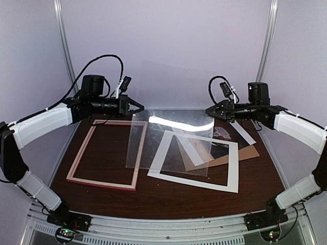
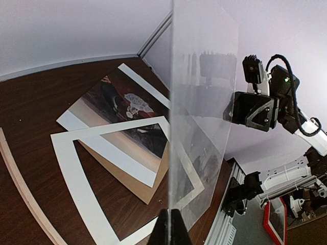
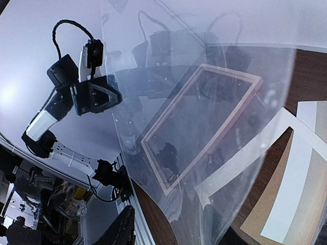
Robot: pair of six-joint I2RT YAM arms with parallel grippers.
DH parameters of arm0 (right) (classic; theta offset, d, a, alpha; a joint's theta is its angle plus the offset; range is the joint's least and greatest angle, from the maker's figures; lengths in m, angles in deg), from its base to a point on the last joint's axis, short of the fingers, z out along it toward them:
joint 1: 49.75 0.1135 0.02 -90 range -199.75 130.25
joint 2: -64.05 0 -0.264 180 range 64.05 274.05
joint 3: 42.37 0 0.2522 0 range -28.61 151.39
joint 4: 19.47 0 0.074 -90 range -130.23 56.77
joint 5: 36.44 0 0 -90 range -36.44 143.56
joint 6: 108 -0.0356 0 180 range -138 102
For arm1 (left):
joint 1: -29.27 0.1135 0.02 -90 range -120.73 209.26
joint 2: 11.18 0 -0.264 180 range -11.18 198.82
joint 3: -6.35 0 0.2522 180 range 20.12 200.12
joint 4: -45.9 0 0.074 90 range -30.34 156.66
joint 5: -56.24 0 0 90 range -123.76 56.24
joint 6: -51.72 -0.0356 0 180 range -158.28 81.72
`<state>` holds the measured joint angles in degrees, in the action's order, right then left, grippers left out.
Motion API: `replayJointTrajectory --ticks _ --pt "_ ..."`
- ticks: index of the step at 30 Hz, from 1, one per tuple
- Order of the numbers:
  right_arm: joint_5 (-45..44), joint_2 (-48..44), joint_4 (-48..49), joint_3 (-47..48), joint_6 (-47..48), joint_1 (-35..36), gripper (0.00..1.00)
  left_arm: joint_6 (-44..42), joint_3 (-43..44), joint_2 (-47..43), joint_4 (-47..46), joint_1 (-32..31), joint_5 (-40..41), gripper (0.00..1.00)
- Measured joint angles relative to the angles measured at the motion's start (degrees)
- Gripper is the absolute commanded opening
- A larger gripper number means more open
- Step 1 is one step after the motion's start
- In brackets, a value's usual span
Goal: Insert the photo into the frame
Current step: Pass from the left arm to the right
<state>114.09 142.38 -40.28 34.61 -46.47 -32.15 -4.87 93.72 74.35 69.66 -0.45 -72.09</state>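
Note:
The frame (image 1: 104, 153) lies pale wood side up on the left of the table, and shows through the sheet in the right wrist view (image 3: 204, 122). The photo (image 1: 225, 133) lies face up at the right on a brown backing board (image 1: 248, 153), dark landscape and white margin in the left wrist view (image 2: 127, 109). My left gripper (image 1: 137, 107) is shut on the edge of a clear sheet (image 1: 163, 138), pinched between the fingers (image 2: 172, 224). My right gripper (image 1: 208, 110) is at the sheet's opposite edge. Its jaws stand apart (image 3: 166, 227) with the bowed sheet (image 3: 204, 76) between them.
A white mat border (image 1: 196, 161) lies at the table's middle right, over part of the backing board (image 2: 127, 178). Walls enclose the back and sides. A metal rail (image 1: 163, 229) runs along the near edge.

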Motion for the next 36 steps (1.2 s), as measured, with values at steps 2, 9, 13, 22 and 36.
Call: replayJointTrajectory --ticks 2,9,13,22,36 --pt "0.00 0.00 0.00 0.00 0.02 0.00 0.47 0.72 -0.04 0.09 -0.42 0.00 -0.04 0.00" --pt "-0.04 0.00 0.02 0.00 0.07 -0.02 0.49 7.04 -2.84 0.55 -7.63 0.00 -0.92 0.00" --pt "-0.09 0.00 -0.04 0.00 0.28 -0.02 0.48 10.36 -4.31 0.98 -10.43 0.00 -1.09 0.00" --pt "-0.70 0.00 -2.12 0.02 2.80 -0.02 0.49 15.23 -5.68 1.05 -14.78 0.00 -1.11 0.00" --pt "-1.03 0.00 -3.93 0.17 4.59 -0.02 0.33 19.89 -7.10 1.05 -18.08 0.00 -1.07 0.00"
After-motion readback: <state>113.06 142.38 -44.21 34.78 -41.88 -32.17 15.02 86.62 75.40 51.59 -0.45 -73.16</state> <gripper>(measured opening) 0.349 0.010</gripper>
